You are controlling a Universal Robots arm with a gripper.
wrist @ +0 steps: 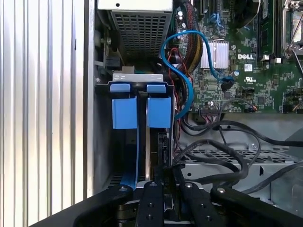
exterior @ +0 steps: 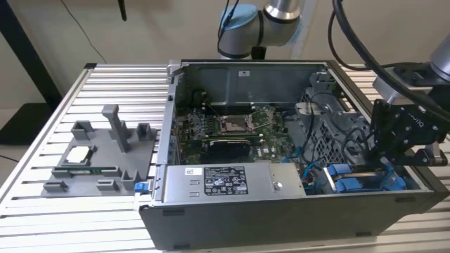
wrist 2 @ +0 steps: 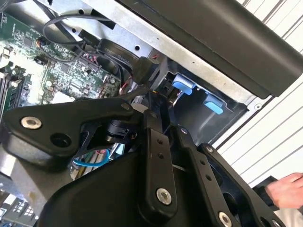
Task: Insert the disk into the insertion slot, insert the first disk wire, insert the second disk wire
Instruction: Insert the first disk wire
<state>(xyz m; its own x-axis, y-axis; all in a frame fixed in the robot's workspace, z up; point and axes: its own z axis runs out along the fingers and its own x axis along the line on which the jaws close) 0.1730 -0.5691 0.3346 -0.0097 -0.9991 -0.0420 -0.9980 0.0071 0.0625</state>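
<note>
Black claw [wrist: 163, 178], grasp impossible to tell, at the grey insertion slot [wrist: 106, 156]

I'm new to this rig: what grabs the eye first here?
The open computer case sits mid-table in the exterior view, motherboard exposed. At that view's right the black claw hangs at the insertion slot with its bright blue tabs. A grey fixture lies at the view's left.

The gripper [wrist: 163, 191] hangs over the slot [wrist: 118, 151], where two blue tabs [wrist: 124, 112] stand side by side. A thin blue strip [wrist: 138, 142] runs between them. A blue cable [wrist: 176, 61] loops beside the slot to the green board [wrist: 255, 80]. Black cables [wrist: 222, 151] cross a perforated plate [wrist: 213, 156]. The ribbed table [wrist: 42, 113] borders the case.
</note>
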